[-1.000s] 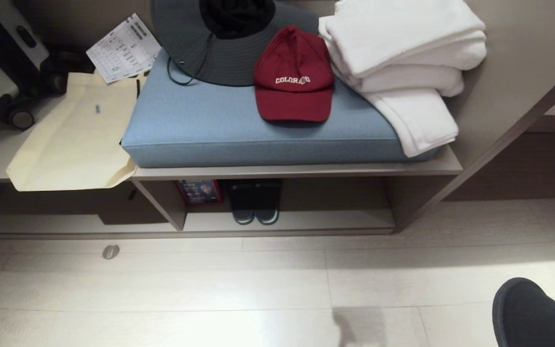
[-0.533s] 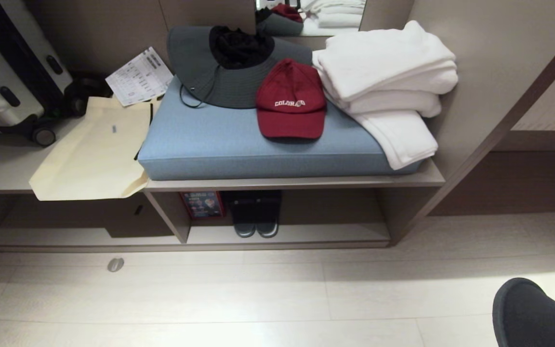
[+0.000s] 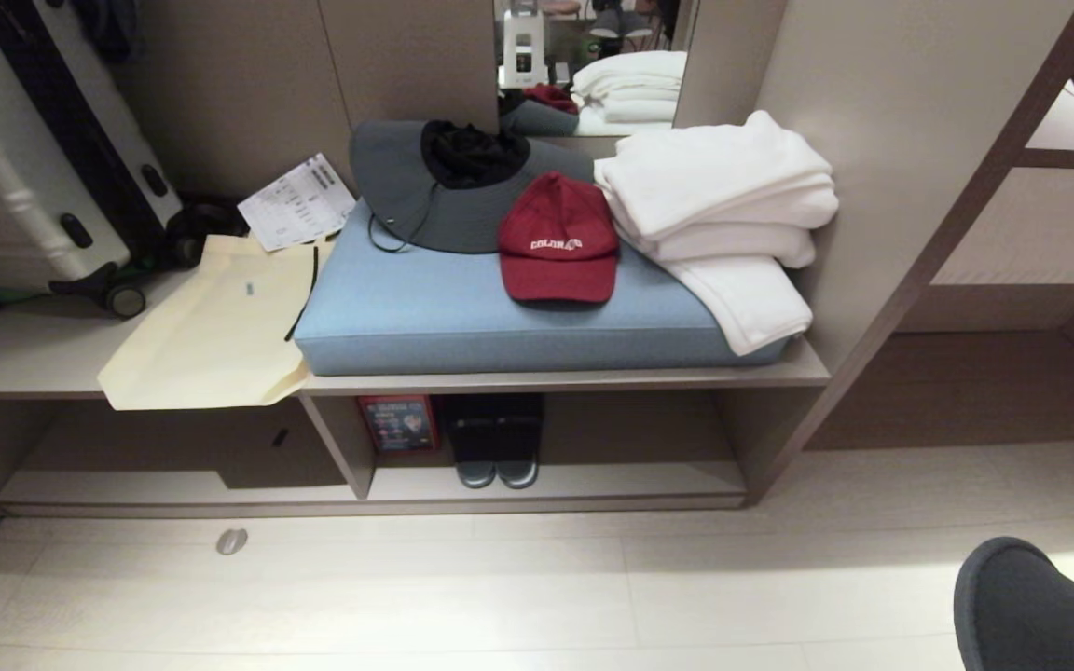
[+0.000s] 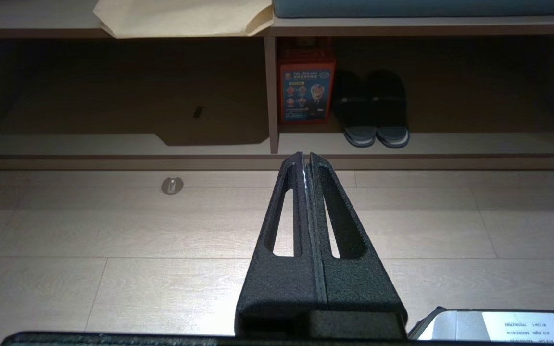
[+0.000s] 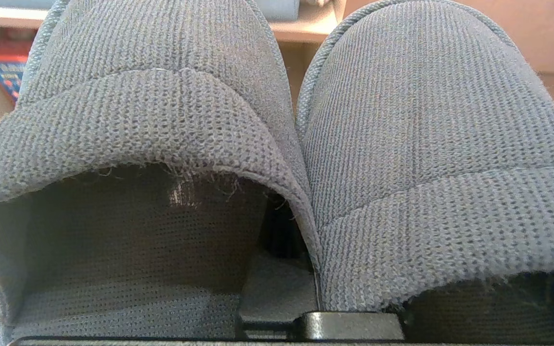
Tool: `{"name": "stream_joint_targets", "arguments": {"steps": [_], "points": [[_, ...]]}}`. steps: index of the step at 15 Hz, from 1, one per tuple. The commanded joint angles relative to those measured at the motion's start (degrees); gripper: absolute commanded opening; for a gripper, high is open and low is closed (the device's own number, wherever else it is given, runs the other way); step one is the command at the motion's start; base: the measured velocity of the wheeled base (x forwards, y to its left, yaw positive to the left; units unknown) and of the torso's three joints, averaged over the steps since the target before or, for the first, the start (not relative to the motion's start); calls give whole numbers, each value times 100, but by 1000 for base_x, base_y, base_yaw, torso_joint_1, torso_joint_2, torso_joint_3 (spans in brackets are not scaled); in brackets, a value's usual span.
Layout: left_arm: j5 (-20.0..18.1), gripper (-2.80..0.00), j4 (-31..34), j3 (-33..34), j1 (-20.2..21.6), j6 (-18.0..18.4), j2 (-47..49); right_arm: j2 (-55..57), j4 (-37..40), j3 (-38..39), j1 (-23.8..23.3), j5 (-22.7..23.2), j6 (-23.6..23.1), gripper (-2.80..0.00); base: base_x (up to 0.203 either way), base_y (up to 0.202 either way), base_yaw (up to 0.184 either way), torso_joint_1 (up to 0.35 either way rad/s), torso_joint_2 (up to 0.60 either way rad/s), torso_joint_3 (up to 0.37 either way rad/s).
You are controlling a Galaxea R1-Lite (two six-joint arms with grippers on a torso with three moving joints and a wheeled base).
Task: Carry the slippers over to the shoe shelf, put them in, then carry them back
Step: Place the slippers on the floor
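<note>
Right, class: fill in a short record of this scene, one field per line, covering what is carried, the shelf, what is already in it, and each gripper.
carried: the slippers, grey-blue knit pair, side by side right before the right wrist camera
right gripper: shut on the slippers, fingers hidden between them
left gripper: shut, empty, above the floor
shoe shelf: low cubby under the blue cushion
already in shelf: dark slippers beside a red box
on cushion: red cap, grey sun hat, white towels

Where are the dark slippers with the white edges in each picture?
Head view: the dark slippers sit in the shoe shelf under the blue cushion.
Left wrist view: same pair, beyond the shut left gripper.
Right wrist view: not in it.
Shared landmark: the red box beside them.
</note>
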Motion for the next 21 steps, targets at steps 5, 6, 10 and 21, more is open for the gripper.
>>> {"name": "stream_joint_targets", "arguments": {"steps": [5,6,10,21], "points": [[0,-280,-1,0,0,-3,5,-10,-1,9,0,2,-5,-280,0,0,0,0,0,202],[0,-280,-1,0,0,-3,5,-10,-1,9,0,2,-5,-280,0,0,0,-2,0,203],[9,-280,-1,0,0,-3,5,-10,-1,9,0,2,-5,-280,0,0,0,3,3,199],[0,-280,-1,0,0,85,5,-10,-1,9,0,2,-5,-280,0,0,0,3,3,165]]}}
